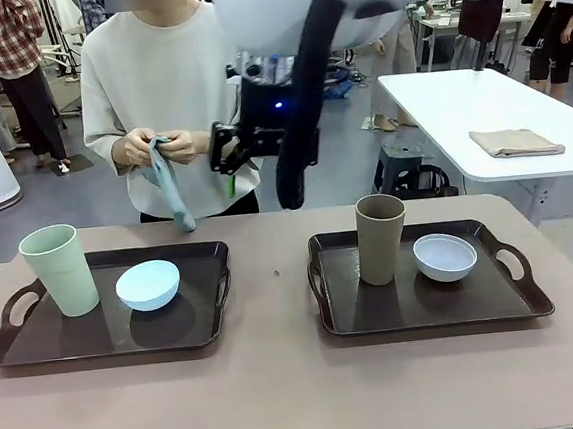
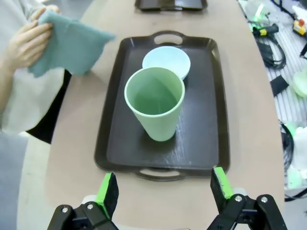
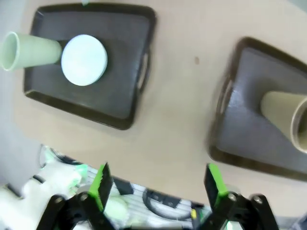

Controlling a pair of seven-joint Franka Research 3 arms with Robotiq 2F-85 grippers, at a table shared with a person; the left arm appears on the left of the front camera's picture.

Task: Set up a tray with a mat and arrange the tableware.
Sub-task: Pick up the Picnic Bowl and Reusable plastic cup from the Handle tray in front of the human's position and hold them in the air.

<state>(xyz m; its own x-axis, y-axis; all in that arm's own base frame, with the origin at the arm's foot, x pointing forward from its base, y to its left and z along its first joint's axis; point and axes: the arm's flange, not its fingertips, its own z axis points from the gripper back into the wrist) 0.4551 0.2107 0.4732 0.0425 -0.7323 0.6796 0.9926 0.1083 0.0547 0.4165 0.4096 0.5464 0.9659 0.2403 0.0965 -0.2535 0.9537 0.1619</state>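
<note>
Two dark trays lie on the tan table. The left tray (image 1: pixel 57 340) (image 2: pixel 201 120) (image 3: pixel 120 96) holds a pale green tumbler (image 1: pixel 60 269) (image 2: pixel 156 103) (image 3: pixel 29 49) and a light blue bowl (image 1: pixel 148 284) (image 2: pixel 166 60) (image 3: pixel 84 59). On the right tray (image 1: pixel 395 310) (image 3: pixel 249 124) stand a brown tumbler (image 1: pixel 381 236) (image 3: pixel 288 117) and a white bowl (image 1: pixel 445 256). The person across the table holds a teal mat (image 1: pixel 168 185) (image 2: pixel 72 45) in both hands. My left gripper (image 2: pixel 163 179) hovers open beyond the left tray's end handle. My right gripper (image 1: pixel 229 174) (image 3: pixel 156 179) hangs open high over the table's middle.
A white table (image 1: pixel 477 97) at the back right carries a folded beige cloth (image 1: pixel 516 141). A small stool (image 1: pixel 398 165) stands beside it. Cables and gear (image 2: pixel 268 43) lie off the table's robot-side edge. Bare tabletop (image 1: pixel 272 276) separates the two trays.
</note>
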